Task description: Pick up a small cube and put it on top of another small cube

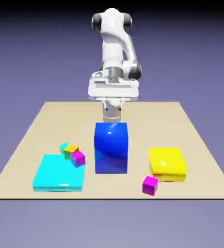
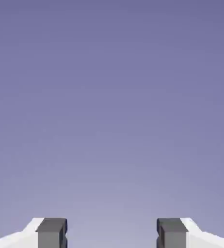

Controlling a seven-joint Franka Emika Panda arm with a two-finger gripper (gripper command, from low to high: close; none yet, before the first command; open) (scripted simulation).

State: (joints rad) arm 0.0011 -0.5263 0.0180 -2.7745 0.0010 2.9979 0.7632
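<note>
A white robot arm (image 1: 112, 43) reaches over a tan table (image 1: 143, 121), its gripper (image 1: 113, 105) empty at twelve o'clock from the tall blue block (image 1: 111, 147) in the exterior view. Clock directions are read on that picture, twelve at its top. One small magenta cube (image 1: 78, 159) sits between eight and nine o'clock from the block, by the far corner of a flat cyan slab (image 1: 60, 173); whether it touches the slab is unclear. An orange-topped cube (image 1: 71, 151) crowds it at ten o'clock, a cyan piece (image 1: 64, 147) beyond. Its magenta twin (image 1: 150, 186) lies alone between four and five o'clock from the block, near the yellow block (image 1: 167, 164).

In the hand view, two grey fingertips (image 2: 52, 233) stand apart at five and seven o'clock, nothing between them against a blue-violet backdrop (image 2: 112, 97); neither cube shows. The task appears to be at its opening step, before any grasp. The next move calls for tipping the hand downward and approaching a magenta cube, probably the lone one, whose sides look easier to reach.
</note>
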